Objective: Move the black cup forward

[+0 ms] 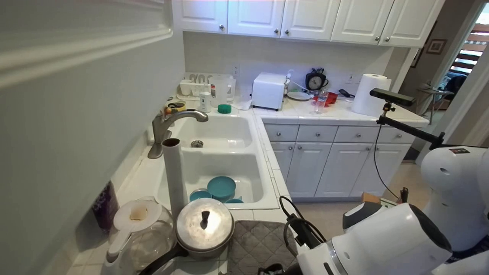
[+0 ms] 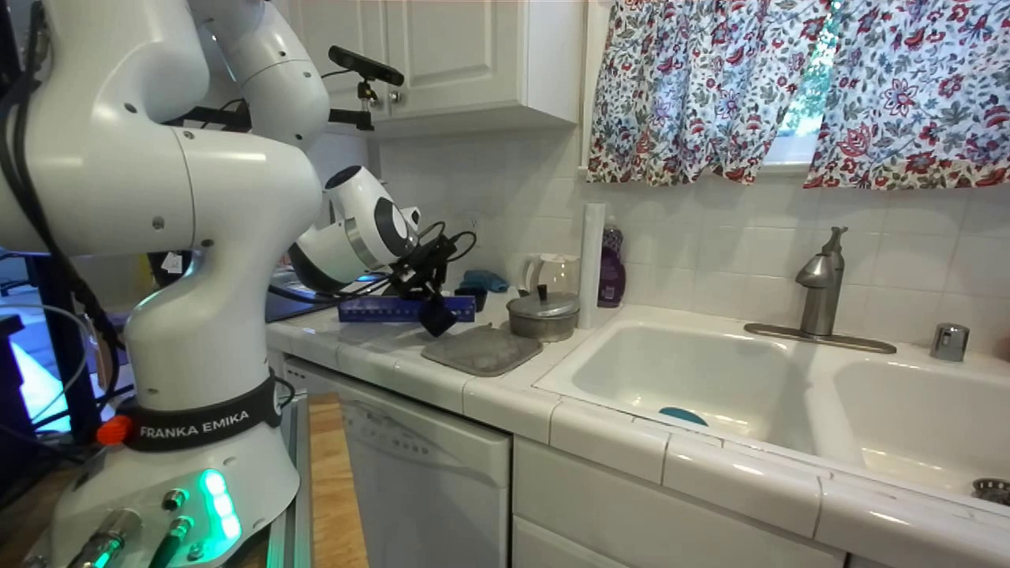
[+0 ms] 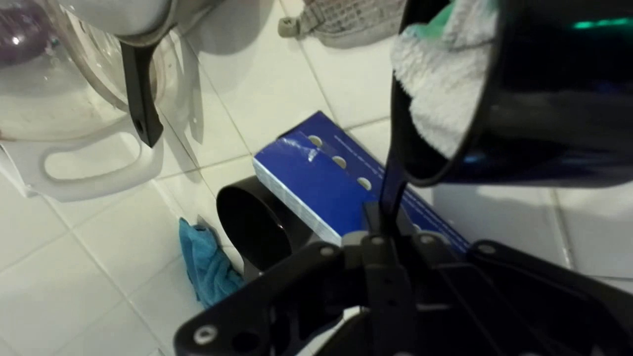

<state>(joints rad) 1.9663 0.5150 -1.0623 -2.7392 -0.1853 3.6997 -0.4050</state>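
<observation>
Wrist view: the gripper [image 3: 388, 217] clamps the handle [image 3: 392, 190] of the black cup [image 3: 549, 118], upper right, presumably leaving room for the white cloth [image 3: 447, 89] inside.

Silvery screws [image 3: 205, 334] dot the black pincer [image 3: 388, 222]; cables [image 2: 471, 234] loop above it; lower, the white arm [image 2: 252, 189] bears FRANKA EMIKA on black.

Lid [image 1: 199, 230] glints; daylight between curtains [image 2: 694, 95]; wrist view soft.
</observation>
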